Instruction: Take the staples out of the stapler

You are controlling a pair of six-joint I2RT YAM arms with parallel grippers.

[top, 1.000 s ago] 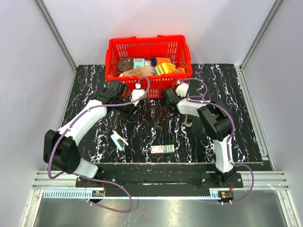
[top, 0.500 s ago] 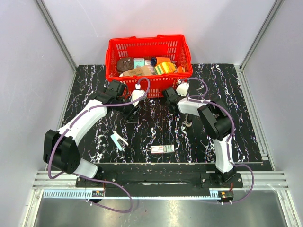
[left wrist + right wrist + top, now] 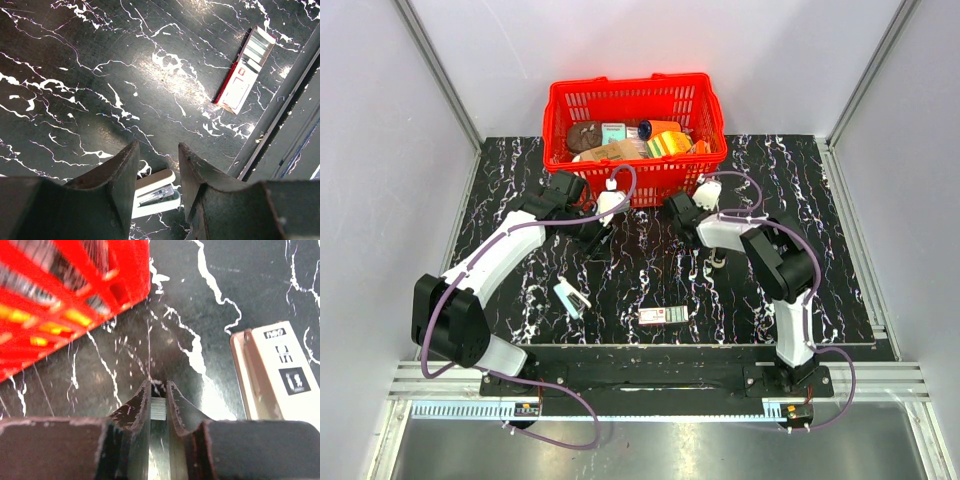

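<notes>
The pale teal and white stapler (image 3: 571,297) lies on the black marbled table, left of centre near the front edge. In the left wrist view the stapler (image 3: 152,192) shows on the table below the gap between my fingers. My left gripper (image 3: 599,236) hovers above it, open, with nothing between its fingers. In front of the red basket, my right gripper (image 3: 676,208) is low over the table. In the right wrist view its jaws stand narrow against both sides of a short silver strip of staples (image 3: 158,407).
The red basket (image 3: 560,100) full of groceries stands at the back; its wall (image 3: 75,305) is just behind my right gripper. A white-and-red carton (image 3: 663,315) lies near the front edge. A beige-and-white flat object (image 3: 275,375) lies right of the right gripper.
My right gripper's jaws have closed in onto the strip of staples, and the gripper has shifted slightly nearer. The left arm and stapler have not moved.
</notes>
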